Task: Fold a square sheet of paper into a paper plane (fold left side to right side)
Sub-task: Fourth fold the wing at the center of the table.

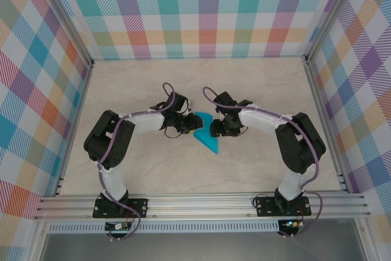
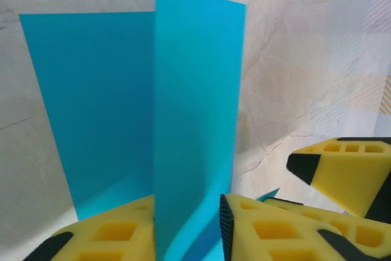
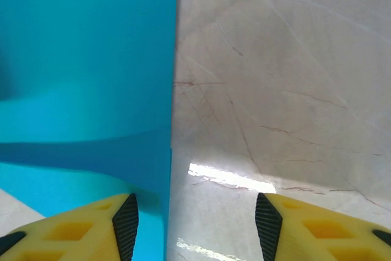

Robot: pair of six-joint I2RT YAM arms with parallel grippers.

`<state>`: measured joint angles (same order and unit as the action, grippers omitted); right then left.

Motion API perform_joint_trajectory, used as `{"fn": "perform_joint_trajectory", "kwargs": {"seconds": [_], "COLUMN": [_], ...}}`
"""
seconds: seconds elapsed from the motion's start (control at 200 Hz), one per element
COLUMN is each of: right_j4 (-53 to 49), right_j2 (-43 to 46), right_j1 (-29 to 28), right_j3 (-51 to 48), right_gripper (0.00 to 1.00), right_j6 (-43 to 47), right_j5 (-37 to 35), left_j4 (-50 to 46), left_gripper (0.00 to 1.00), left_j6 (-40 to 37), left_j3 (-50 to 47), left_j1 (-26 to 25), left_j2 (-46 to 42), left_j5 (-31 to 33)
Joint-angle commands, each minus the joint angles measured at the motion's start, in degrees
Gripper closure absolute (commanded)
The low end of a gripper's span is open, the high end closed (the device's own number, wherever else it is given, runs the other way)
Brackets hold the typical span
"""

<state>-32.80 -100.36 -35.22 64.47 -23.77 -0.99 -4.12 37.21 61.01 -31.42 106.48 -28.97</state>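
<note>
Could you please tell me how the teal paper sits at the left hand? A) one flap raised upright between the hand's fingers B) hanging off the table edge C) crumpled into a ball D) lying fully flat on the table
A: in the left wrist view, a flap of the square sheet of paper stands up from its flat part and passes between the yellow fingers of the left hand.

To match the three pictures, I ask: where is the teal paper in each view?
Top external: teal paper at centre, lying folded.
Left wrist: centre-left, one flap standing up.
Right wrist: left half of the picture.
Shared landmark: the marble tabletop under it.
</note>
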Motion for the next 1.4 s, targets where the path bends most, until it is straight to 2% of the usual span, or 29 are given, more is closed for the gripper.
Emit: {"fn": "perform_joint_trajectory", "kwargs": {"seconds": [0.0,0.125,0.25,0.365,0.5,0.795,1.06,1.395], "right_j4": [-0.19,0.84,1.82,3.72,6.17,9.07,10.33,9.33], "right_j2": [8.41,15.93,18.9,17.78,12.59,5.01,3.63,-0.54], "right_j1": [-0.53,-2.66,-7.73,-13.8,-17.67,-18.92,-19.01,-19.1], "right_j3": [-1.98,-5.28,-6.97,-7.68,-7.06,-5.06,-6.55,-3.82], "right_gripper": [0.37,0.29,0.27,0.27,0.27,0.29,0.32,0.38], "right_j6": [2.61,3.9,4.73,4.79,5.29,8.47,7.65,7.08], "right_j5": [-4.9,-7.57,-10.6,-14.19,-17.36,-19.43,-20.07,-21.73], "left_j4": [0.53,0.23,-0.01,-1.04,-1.49,-2.34,-1.12,-0.8], "left_gripper": [0.73,0.77,0.77,0.77,0.77,0.77,0.77,0.77], "left_j6": [0.38,0.5,0.76,0.8,0.75,0.47,1.87,2.59], "left_j3": [1.73,2.2,2.66,3.47,4.02,3.69,2.91,3.66], "left_j1": [-0.57,-0.57,-0.7,-0.75,-0.92,-1.06,-1.28,-1.36], "left_j2": [-0.65,-0.75,-0.92,-0.66,-0.56,-1.09,-1.73,-0.71], "left_j5": [-0.03,-0.19,-0.14,-0.05,-0.16,1.17,2.04,1.57]}}
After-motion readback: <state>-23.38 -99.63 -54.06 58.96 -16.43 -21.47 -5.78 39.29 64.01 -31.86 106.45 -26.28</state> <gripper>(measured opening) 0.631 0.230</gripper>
